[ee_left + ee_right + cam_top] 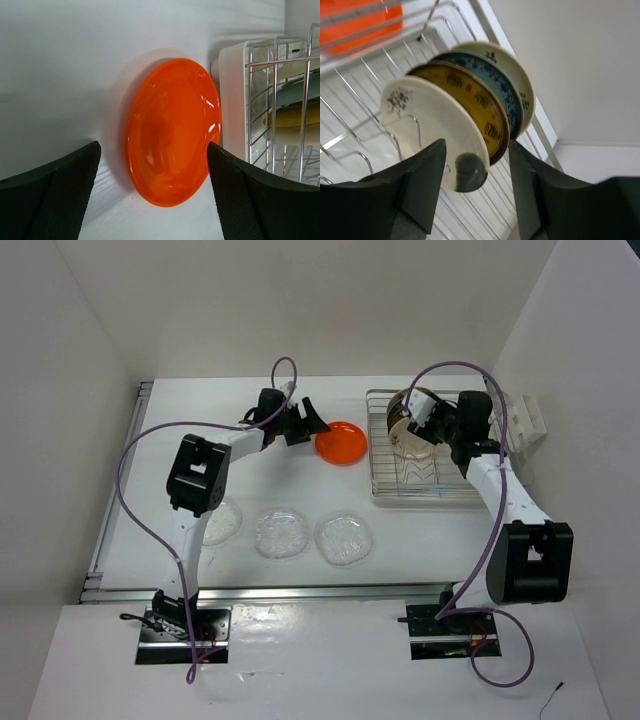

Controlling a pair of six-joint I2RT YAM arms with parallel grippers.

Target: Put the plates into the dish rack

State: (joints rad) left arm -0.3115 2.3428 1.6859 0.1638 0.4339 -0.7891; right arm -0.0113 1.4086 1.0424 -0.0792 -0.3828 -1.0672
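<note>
Four plates racked, four on the table (170, 420).
The left gripper's (152, 155) fingers spread wide around the orange plate (172, 132), flat beside the dish rack (380, 490). The right gripper's (477, 150) fingers are apart, straddling the upright cream plate (432, 125), fronting the brown (470, 97), teal (495, 82) and tan (517, 75) plates. Three glass plates (281, 533) lie nearer the arm bases.

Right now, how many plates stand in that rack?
4, on edge in the dish rack: cream plate in front, then gold-patterned plate, teal plate, tan plate. More may hide behind.

A lab cell: plain white walls (90, 390) boxing a white table (200, 415).
</note>
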